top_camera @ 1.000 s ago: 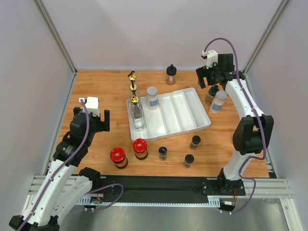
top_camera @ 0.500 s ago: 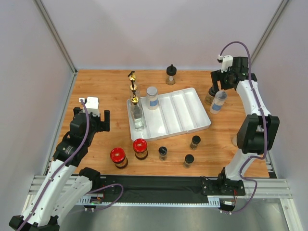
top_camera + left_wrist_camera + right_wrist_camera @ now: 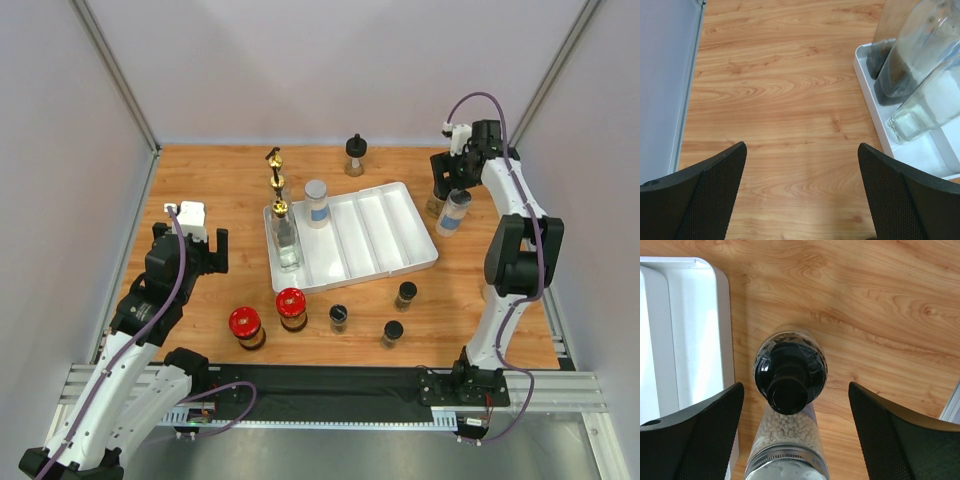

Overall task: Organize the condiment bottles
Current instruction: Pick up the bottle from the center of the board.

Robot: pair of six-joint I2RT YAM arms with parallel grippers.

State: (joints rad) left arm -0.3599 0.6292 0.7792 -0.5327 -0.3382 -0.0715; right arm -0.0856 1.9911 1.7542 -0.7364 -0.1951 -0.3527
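Jaws of the right gripper point(image 3: 795, 390) spread wide, pinching nothing. Hangs straight above a black-capped jar point(image 3: 790, 374), cap centred in the gap. Close against that jar, perhaps touching, a clear jar of white beads point(image 3: 787, 440). Both on the table just right of the white tray point(image 3: 722, 315), outside it.

Looks like glass: rigid, smooth, probably slippery and breakable, light, easy to tip. Best taken around the body just under the cap, not on the narrow knob. Bead jar appears to sit in the gap too, so may get caught by the fingers.

Left gripper point(image 3: 801, 150) likewise spread and empty, over bare wood beside the tray end holding tall clear bottles point(image 3: 927, 112). Nearer the arms, red-lidded jars point(image 3: 245, 322) and small black-capped jars point(image 3: 393, 330), not yet in the tray.
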